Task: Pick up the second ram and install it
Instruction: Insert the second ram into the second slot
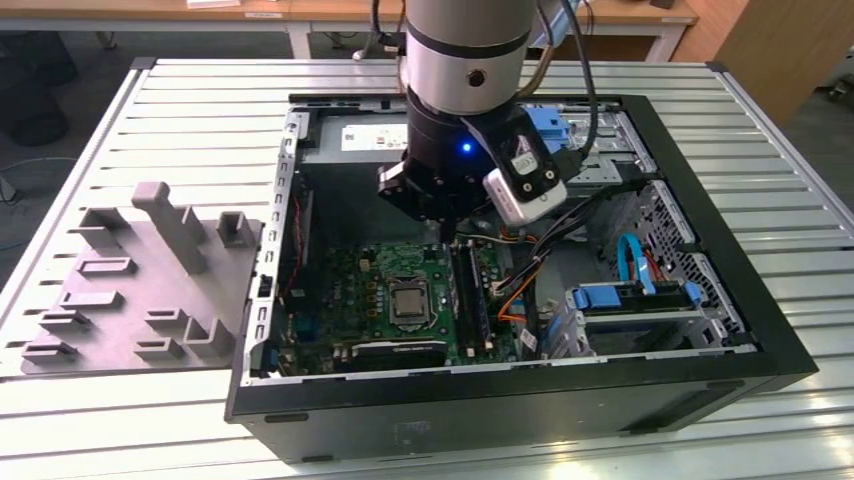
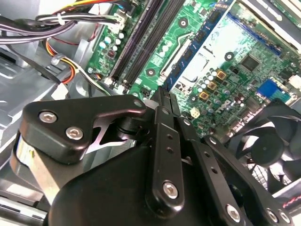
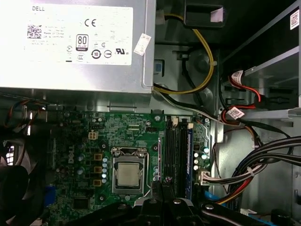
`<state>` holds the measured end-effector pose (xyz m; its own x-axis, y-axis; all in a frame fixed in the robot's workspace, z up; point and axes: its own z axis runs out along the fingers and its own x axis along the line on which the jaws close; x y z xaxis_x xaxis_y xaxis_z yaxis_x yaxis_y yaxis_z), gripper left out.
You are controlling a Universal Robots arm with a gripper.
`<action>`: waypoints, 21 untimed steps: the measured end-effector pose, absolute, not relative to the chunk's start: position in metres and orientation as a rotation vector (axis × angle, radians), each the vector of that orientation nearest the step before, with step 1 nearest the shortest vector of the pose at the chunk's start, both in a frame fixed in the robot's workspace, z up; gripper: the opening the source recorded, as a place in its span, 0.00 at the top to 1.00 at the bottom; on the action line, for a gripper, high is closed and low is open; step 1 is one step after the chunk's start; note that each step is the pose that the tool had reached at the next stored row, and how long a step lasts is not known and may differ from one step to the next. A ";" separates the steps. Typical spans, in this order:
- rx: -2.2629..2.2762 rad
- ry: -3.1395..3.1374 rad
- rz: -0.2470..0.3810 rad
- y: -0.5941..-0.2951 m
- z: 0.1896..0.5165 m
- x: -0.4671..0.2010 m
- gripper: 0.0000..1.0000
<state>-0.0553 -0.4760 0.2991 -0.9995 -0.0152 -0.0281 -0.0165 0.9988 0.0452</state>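
My gripper [image 1: 451, 238] hangs inside the open computer case, just above the green motherboard [image 1: 350, 290] at the end of the long black memory slots [image 1: 467, 290]. In the second wrist view its fingers [image 2: 165, 122] lie pressed together, and the gripper [image 2: 162, 94] is shut on a thin ram stick that sticks out from between them. In the first wrist view the gripper [image 3: 161, 187] is over the near end of the slots [image 3: 172, 150]. A slim blue-green stick [image 3: 189, 160] stands on edge in the slot beside them.
The processor [image 3: 128, 174] sits beside the slots. Cable bundles [image 3: 254, 165] run close on the drive-cage side, and a fan [image 2: 268, 136] sits at the board's other edge. The power supply [image 3: 75, 42] fills the case end. A grey parts fixture [image 1: 134, 280] lies on the table at the exterior view's left.
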 end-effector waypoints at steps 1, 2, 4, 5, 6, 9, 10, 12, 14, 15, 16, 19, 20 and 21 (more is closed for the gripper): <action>-0.025 3.113 0.071 -0.476 0.299 -0.054 0.88; -0.025 3.113 0.070 -0.476 0.299 -0.052 0.88; -0.025 3.113 0.070 -0.476 0.299 -0.048 0.88; -0.025 3.113 0.070 -0.476 0.298 -0.046 0.88; -0.025 3.113 0.070 -0.476 0.298 -0.045 0.88; -0.025 3.113 0.070 -0.476 0.295 -0.043 0.88; -0.024 3.113 0.070 -0.476 0.294 -0.043 0.88; -0.025 3.113 0.070 -0.476 0.290 -0.043 0.88; -0.025 3.113 0.070 -0.476 0.286 -0.043 0.88; -0.025 3.113 0.070 -0.476 0.285 -0.043 0.88; -0.025 3.113 0.070 -0.476 0.283 -0.043 0.88; -0.025 3.113 0.070 -0.476 0.278 -0.043 0.88; -0.025 3.113 0.070 -0.476 0.277 -0.043 0.88; -0.025 3.113 0.070 -0.476 0.276 -0.043 0.88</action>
<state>-0.0431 -0.4760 0.2756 -0.9995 -0.0152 -0.0279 -0.0165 0.9989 0.0448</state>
